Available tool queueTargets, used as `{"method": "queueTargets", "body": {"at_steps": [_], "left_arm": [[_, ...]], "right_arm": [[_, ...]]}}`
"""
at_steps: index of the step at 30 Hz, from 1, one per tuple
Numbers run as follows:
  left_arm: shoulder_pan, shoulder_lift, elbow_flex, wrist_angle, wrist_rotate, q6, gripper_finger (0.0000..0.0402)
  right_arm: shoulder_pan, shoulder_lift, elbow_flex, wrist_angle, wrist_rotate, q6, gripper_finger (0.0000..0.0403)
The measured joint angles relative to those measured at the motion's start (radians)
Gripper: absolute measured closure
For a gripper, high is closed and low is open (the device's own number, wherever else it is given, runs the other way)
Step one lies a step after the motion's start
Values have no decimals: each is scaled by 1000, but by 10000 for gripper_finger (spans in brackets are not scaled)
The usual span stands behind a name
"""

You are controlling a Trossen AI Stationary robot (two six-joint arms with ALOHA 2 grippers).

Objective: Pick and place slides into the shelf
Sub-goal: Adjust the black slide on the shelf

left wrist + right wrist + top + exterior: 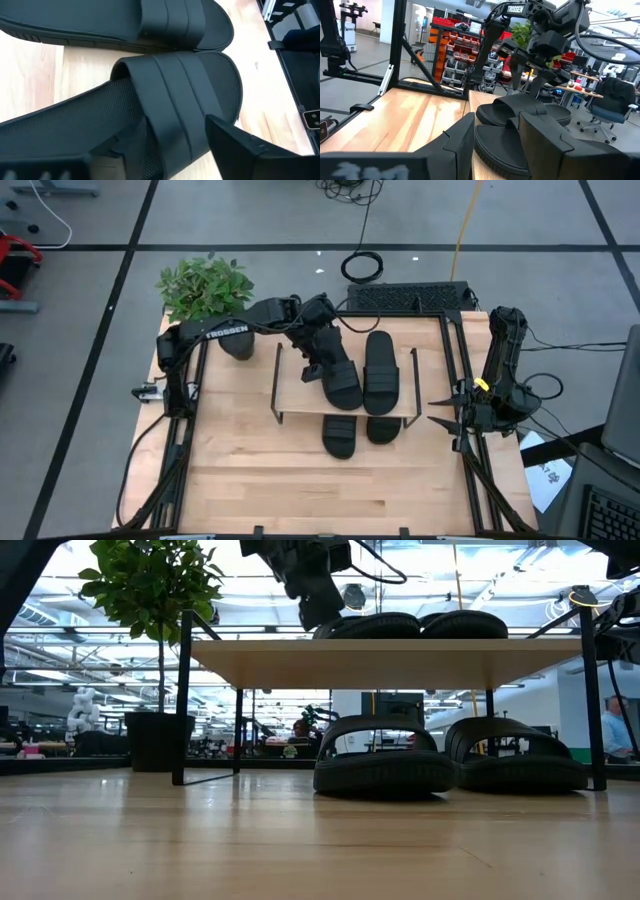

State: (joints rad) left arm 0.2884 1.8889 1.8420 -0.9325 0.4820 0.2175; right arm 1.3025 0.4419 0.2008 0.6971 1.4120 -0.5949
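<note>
My left hand [318, 360] sits half-open over the angled slide [336, 376] on top of the shelf [290, 392], fingers at the side of its strap, not yet gripping — light, rubbery, bendy, so I'd pinch the sole's edge firmly.

This is a big robot lab or workshop. Behind the wooden table [240, 480] stand racks of orange bins [451, 52], office chairs [615, 97], more robot arms [332, 35] and bright ceiling lights.
</note>
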Motion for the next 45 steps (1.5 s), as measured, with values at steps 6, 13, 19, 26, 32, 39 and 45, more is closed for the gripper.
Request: {"method": "queueTargets", "body": {"at_steps": [6,13,19,26,32,39,45], "left_arm": [[14,1,0,-4,-4,18,275],[14,7,0,0,-38,22,351],[35,7,0,-29,29,31,330],[64,7,0,-96,127,32,214],[71,34,-2,-95,193,19,134],[62,80,-2,-76,195,60,125],[60,82,-2,-58,223,75,176]], "right_arm": [[0,0,0,0,0,0,257],[0,0,0,-6,0,0,257],[0,0,0,-6,0,0,257],[0,0,0,-6,0,0,257],[0,0,0,-6,0,0,257],[0,0,0,-7,1,5,257],[0,0,0,-7,1,6,257]]}}
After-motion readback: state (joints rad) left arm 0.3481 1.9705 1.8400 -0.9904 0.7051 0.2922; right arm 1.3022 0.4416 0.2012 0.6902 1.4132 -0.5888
